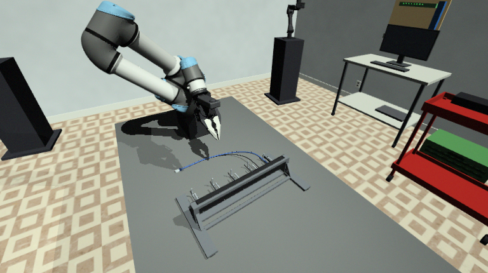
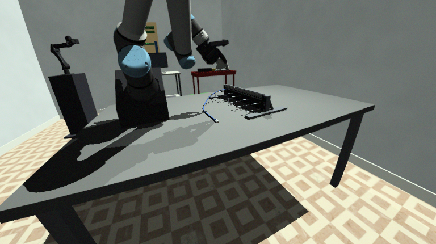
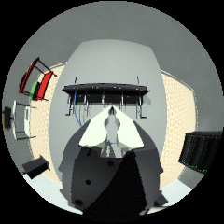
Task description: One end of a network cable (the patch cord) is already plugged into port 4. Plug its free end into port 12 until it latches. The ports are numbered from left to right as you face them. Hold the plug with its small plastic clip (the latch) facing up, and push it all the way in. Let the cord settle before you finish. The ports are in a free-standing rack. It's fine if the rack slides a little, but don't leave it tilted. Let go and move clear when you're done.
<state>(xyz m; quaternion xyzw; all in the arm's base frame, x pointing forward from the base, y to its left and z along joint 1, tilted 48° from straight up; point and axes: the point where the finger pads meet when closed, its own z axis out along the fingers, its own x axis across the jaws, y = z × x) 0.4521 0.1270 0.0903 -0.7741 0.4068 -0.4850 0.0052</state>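
Note:
My gripper [image 1: 218, 138] [image 2: 227, 68] [image 3: 112, 106] is shut with nothing between its pale jaws, and hangs above the table behind the rack. The rack [image 1: 244, 182] [image 2: 267, 103] [image 3: 105, 87] stands upright on its feet. The blue cord [image 1: 237, 152] [image 2: 204, 106] [image 3: 76, 109] runs in a curve from the rack's far end in the top view, the left end in the wrist view. Its free plug [image 1: 178, 170] [image 2: 216, 120] lies on the table near the rack's other end; which way its latch faces is too small to tell. Port numbers cannot be read.
Several thin metal bars [image 1: 233, 174] [image 2: 254, 103] stick out from the rack's cord side. The rack's long feet [image 1: 199, 232] [image 2: 265, 113] reach out at its ends. The grey table [image 1: 288, 226] [image 2: 173, 151] carries the arm's base. A red cart [image 1: 442, 173] and a white desk [image 1: 406, 68] stand beyond it.

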